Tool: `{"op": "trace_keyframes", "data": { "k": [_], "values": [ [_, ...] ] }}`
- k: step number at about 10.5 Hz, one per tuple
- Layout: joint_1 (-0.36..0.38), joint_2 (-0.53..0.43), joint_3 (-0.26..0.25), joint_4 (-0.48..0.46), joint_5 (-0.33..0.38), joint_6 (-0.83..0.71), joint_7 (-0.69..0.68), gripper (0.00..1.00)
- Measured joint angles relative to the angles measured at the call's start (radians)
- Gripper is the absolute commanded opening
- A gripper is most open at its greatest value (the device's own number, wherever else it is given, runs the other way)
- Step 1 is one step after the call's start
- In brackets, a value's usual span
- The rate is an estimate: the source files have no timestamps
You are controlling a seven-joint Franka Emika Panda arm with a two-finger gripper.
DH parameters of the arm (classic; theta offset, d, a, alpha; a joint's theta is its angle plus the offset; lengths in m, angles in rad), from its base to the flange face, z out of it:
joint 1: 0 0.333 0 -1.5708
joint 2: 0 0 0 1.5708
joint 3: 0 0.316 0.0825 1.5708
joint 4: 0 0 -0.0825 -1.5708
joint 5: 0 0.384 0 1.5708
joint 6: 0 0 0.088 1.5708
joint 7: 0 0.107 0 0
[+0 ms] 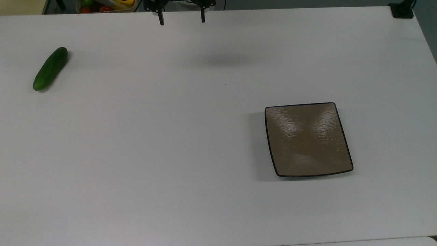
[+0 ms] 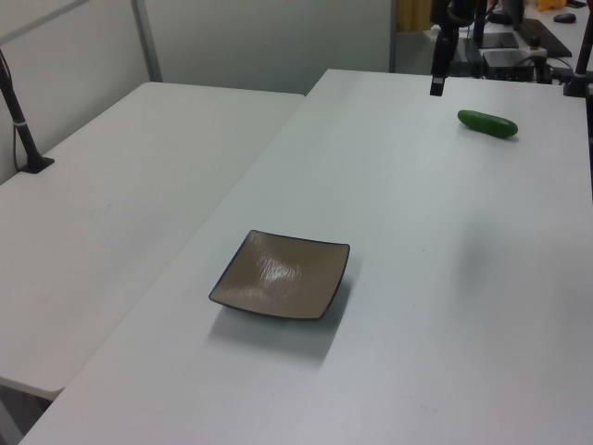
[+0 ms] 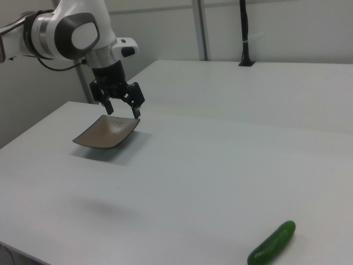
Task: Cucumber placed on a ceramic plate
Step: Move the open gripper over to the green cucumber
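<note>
The dark-green cucumber (image 1: pixel 50 68) lies on the white table at the top view's far left, tilted; it also lies at the left view's upper right (image 2: pixel 487 122) and the right view's bottom right (image 3: pixel 272 243). The square tan plate (image 1: pixel 307 139) with a thin black rim sits bare at the top view's right, near the left view's centre (image 2: pixel 282 274) and at the right view's left (image 3: pixel 106 132). My gripper (image 1: pixel 182 19) hangs open and empty high above the table's far edge, well apart from both; in the right view the gripper (image 3: pixel 123 111) shows in front of the plate.
A bin of coloured produce (image 1: pixel 105 5) stands beyond the table's far edge at the top view's upper left. A black clamp (image 1: pixel 403 10) sits at the far right corner. A second white table (image 2: pixel 120 176) adjoins on the left view's left, with a black post (image 2: pixel 23 125).
</note>
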Motion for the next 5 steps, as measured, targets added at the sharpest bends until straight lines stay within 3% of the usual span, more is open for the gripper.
{"op": "trace_keyframes", "data": {
  "k": [5],
  "values": [
    [0.0, -0.006, 0.0, 0.0, 0.0, 0.0, 0.0, 1.0]
  ]
}}
